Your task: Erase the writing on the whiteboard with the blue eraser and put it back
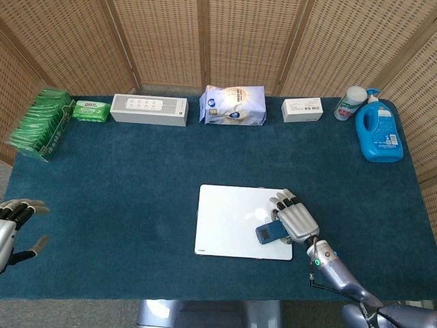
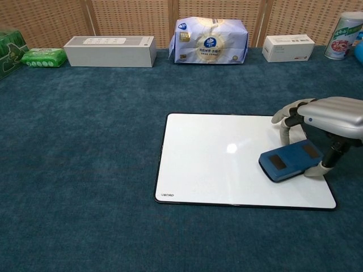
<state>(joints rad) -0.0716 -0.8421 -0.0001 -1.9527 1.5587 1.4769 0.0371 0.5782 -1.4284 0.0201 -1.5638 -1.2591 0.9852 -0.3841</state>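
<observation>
The whiteboard [image 1: 229,219] [image 2: 221,158] lies flat on the blue cloth near the front of the table, and its surface looks blank. My right hand [image 1: 295,219] [image 2: 326,119] grips the blue eraser [image 1: 271,233] [image 2: 289,160] and holds it down on the board's right part, near the lower right corner. My left hand [image 1: 15,225] hovers at the far left edge with its fingers apart and nothing in it; the chest view does not show it.
Along the back edge stand a green packet rack [image 1: 41,123], a green wipes pack [image 1: 91,110], a white power strip box [image 1: 149,109], a tissue pack [image 1: 233,105], a small white box [image 1: 303,108], a canister [image 1: 349,102] and a blue detergent bottle [image 1: 379,130].
</observation>
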